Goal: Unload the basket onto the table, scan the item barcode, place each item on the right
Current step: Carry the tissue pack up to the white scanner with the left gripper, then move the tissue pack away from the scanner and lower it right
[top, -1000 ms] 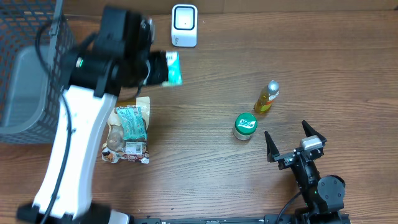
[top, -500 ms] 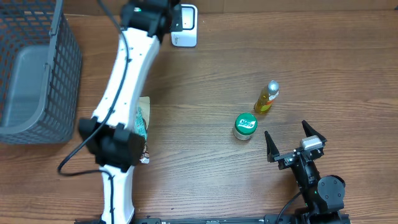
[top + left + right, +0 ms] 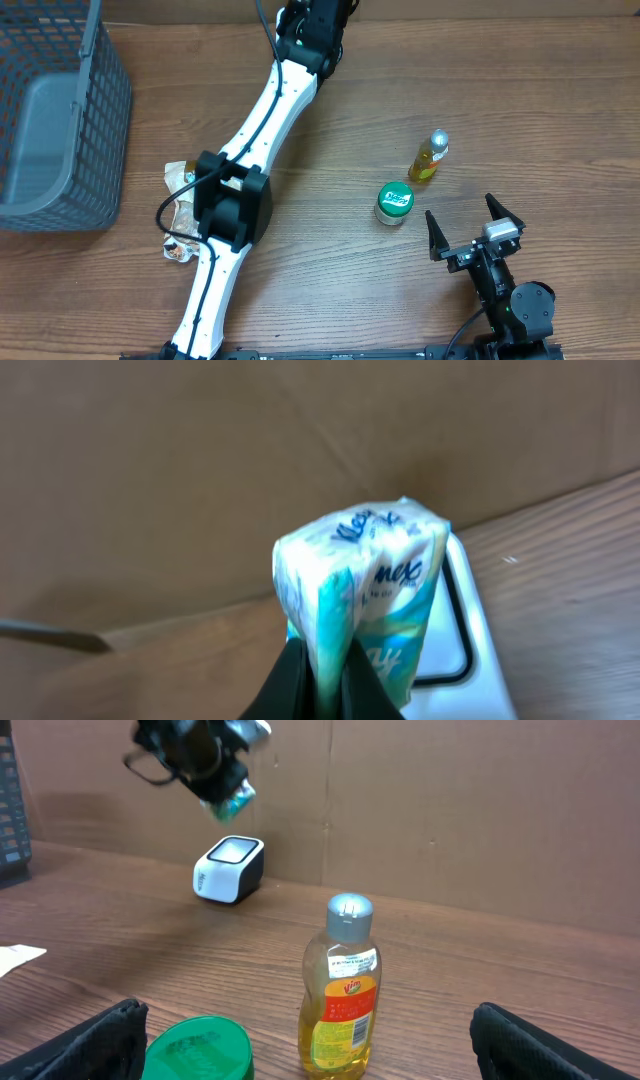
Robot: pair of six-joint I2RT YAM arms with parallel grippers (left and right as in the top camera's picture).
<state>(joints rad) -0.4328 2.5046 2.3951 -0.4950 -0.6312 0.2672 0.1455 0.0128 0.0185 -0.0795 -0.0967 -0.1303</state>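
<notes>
The item is a white and teal tissue pack [image 3: 362,582]. My left gripper [image 3: 325,660] is shut on its lower edge and holds it upright in the air. Just behind and below the pack lies the white barcode scanner [image 3: 478,660] with its black-framed window. In the right wrist view the pack [image 3: 232,802] hangs above the scanner [image 3: 228,869] by the cardboard wall. From overhead, the left arm [image 3: 270,110] reaches to the table's far edge and hides the scanner and the pack. My right gripper [image 3: 458,206] rests open and empty near the front right.
A yellow dish-soap bottle [image 3: 428,157] and a green-lidded jar [image 3: 394,202] stand just ahead of the right gripper. A snack bag [image 3: 180,212] lies partly under the left arm. A grey plastic basket [image 3: 50,110] stands at the far left.
The left arm has swung from left of the scanner out to the far edge, carrying the tissue pack over the scanner. The right arm has not moved.
</notes>
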